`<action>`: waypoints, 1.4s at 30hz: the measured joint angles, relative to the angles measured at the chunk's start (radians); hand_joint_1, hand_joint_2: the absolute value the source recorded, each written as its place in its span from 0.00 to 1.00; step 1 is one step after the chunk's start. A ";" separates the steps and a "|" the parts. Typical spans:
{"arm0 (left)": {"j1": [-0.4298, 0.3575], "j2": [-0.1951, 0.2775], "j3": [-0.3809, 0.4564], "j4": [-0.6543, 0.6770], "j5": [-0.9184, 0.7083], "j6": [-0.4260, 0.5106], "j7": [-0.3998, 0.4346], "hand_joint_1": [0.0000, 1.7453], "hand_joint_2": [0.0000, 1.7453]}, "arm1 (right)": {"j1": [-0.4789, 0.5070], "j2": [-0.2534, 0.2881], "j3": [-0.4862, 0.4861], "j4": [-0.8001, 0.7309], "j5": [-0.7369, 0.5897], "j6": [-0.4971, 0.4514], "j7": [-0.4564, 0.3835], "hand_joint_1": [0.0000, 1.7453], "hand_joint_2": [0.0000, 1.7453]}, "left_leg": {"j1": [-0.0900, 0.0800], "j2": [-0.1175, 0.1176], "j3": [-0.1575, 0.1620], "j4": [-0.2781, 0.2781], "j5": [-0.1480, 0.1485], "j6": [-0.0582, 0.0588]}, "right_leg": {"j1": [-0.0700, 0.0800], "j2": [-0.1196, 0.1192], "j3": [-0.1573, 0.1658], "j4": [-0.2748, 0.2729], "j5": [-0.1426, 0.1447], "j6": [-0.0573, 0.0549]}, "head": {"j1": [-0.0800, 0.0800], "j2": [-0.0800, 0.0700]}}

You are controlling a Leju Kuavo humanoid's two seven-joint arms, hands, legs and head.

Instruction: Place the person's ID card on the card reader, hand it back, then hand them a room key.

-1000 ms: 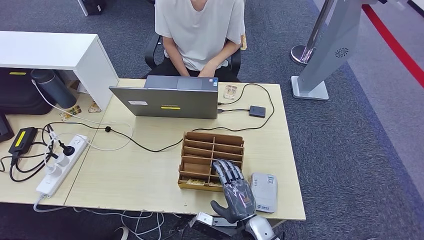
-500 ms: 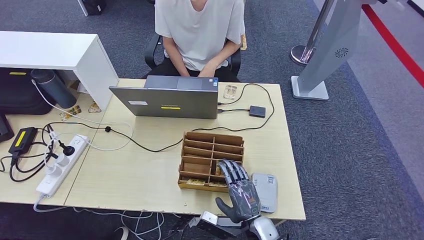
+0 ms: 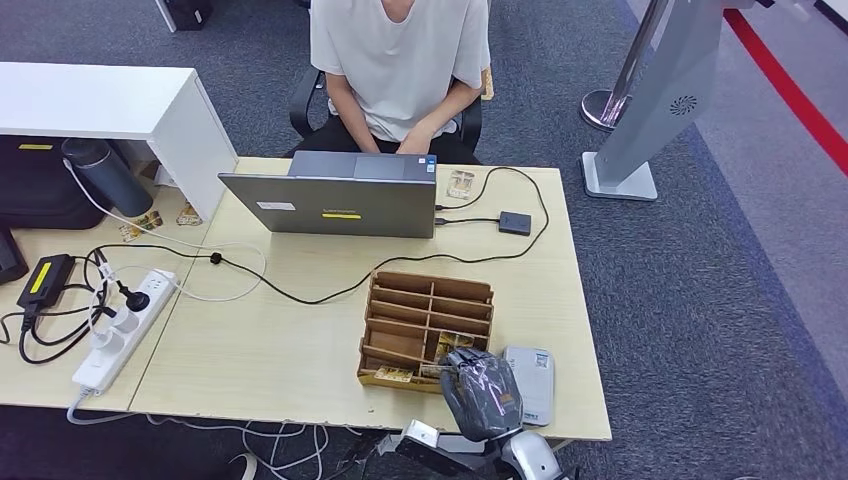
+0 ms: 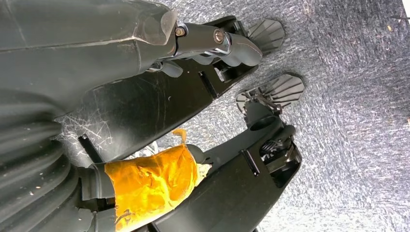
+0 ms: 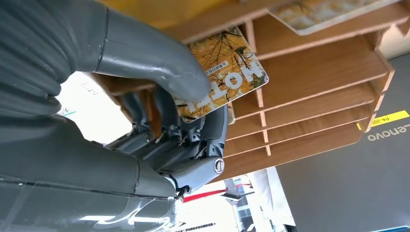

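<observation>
Beside the card reader (image 3: 529, 384), right hand (image 3: 480, 393) pinches key card (image 5: 223, 73) (wooden organizer (image 3: 427, 320) behind).

My right robot hand (image 3: 482, 393) has a dark grey glossy shell over a silver wrist; up close (image 5: 159, 125), a thick matte grey thumb, darker segmented fingers (image 5: 145, 108), a silver round-headed screw, a ribbed grey cover. My left robot hand (image 4: 212, 41) is dark, with silver screws; orange tape wraps one part.

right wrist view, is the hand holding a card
Yes, the right hand pinches a yellow patterned card between thumb and fingers, beside the wooden organizer.
</observation>
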 joint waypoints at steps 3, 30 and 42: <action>0.000 0.000 -0.001 0.000 0.005 0.000 0.000 0.00 1.00 | 0.000 0.000 -0.003 0.000 -0.001 0.000 -0.007 1.00 1.00 | 0.000 0.000 0.000 0.000 0.000 0.000 | 0.000 0.000 0.000 0.000 0.000 0.000 | 0.000 0.000; 0.000 0.007 -0.031 0.000 0.037 -0.015 -0.020 0.00 1.00 | -0.033 -0.001 -0.028 -0.100 -0.428 0.206 -0.056 1.00 1.00 | 0.000 0.000 0.000 0.000 0.000 0.000 | 0.000 0.000 0.000 0.000 0.001 -0.001 | 0.000 0.000; 0.002 0.020 -0.050 0.000 0.035 -0.038 -0.028 0.00 1.00 | -0.052 -0.012 -0.170 -0.239 -0.678 0.406 -0.085 1.00 1.00 | 0.000 0.000 0.000 0.000 0.000 0.000 | 0.000 0.000 0.000 0.000 0.001 -0.001 | 0.000 0.000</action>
